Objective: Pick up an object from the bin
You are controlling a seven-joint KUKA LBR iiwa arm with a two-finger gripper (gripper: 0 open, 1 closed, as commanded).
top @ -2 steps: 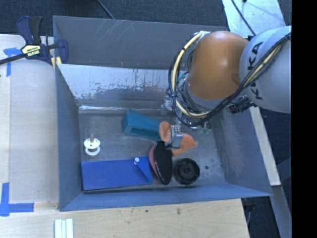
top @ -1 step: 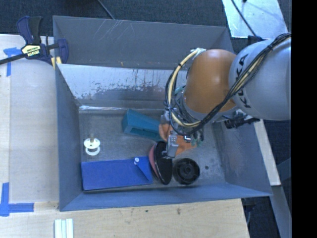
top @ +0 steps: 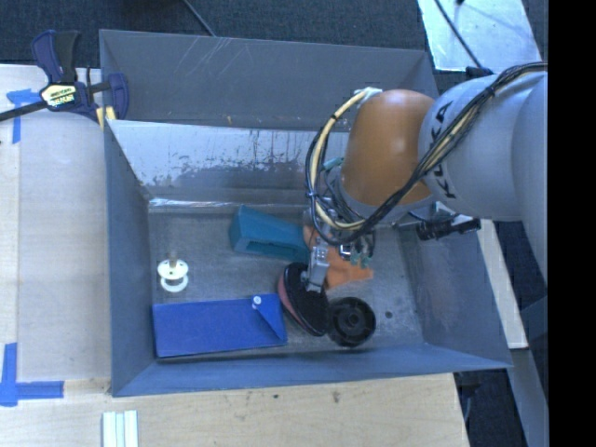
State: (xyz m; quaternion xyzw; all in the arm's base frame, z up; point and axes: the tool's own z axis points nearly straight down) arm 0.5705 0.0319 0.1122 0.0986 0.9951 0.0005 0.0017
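Several loose things lie on the floor of the grey metal bin (top: 128, 250), most of them crowded round the end effector (top: 319, 272). The arm enters from the right, with its rounded orange cover (top: 386, 147) and looped cables (top: 326, 156) hanging above the bin's middle. The end effector is down low near the floor. Whether it stands apart or together I cannot tell, and nothing can be seen clamped in it.

Just below its tip, and seemingly touching it, lies a dark disc with a reddish rim (top: 300, 309), tilted on edge. Beside that disc, below and to the right of the end effector, sits a black round wheel with a hub hole (top: 353, 320); the two touch or nearly touch. Just to the right of the end effector is a small orange piece (top: 355, 268), partly hidden by the wrist, so its shape is unclear.

To the upper left of the end effector, close by, a teal block (top: 265, 233) lies flat. A flat blue box (top: 216, 329) lies to the lower left, with its right corner just beside the dark disc. Well to the left of the end effector, apart from everything else, stands a small white spool (top: 173, 275).
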